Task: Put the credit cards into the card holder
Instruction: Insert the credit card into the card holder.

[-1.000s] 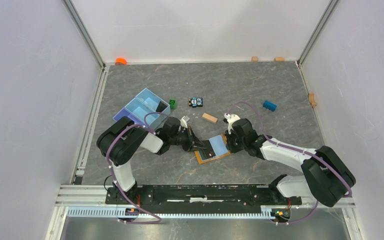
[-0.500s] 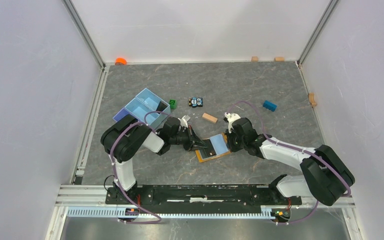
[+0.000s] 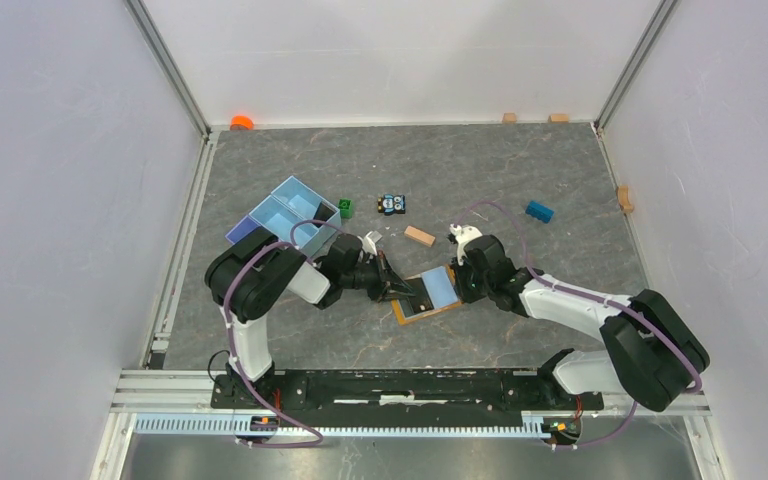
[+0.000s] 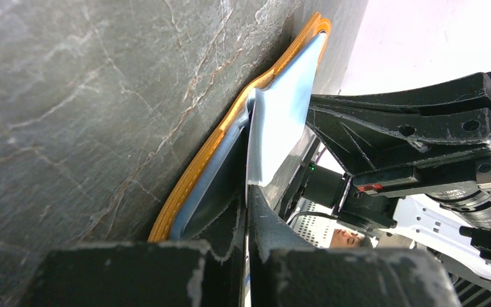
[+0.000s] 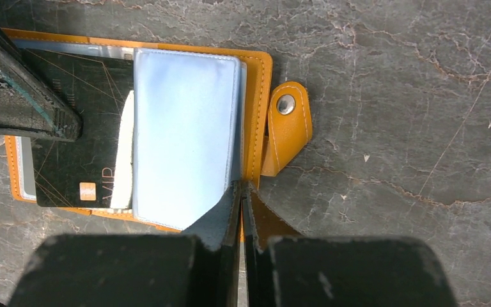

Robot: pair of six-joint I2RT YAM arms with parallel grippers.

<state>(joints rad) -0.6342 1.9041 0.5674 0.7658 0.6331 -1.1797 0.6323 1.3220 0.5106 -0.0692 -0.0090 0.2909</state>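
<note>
- The grey marbled table (image 3: 520, 300) carries all of this.
- card holder (image 5: 259, 96): open and flat, just toward 6 o'clock from centre.
- wooden block (image 3: 420, 236): near centre.
- toy car (image 3: 392, 204) and green block (image 3: 345, 208): about 12 and 11 o'clock.
- light blue tray (image 3: 272, 206): 10 o'clock.
- blue block (image 3: 539, 211): 2 o'clock.
- orange object (image 3: 242, 122): far 11 o'clock corner.
- Two small wooden pieces (image 3: 509, 117): far edge, 1 o'clock.
- wooden bit (image 3: 624, 198): 3 o'clock edge.

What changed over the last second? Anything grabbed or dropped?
Very little. The left arm swung its elbow slightly right, toward the card holder. Nothing was taken or let go. Unchanged: the left gripper stays at the dark card, apparently pinching it. The right gripper stays shut on the pale blue pocket leaf. The holder lies open in the same spot.
</note>
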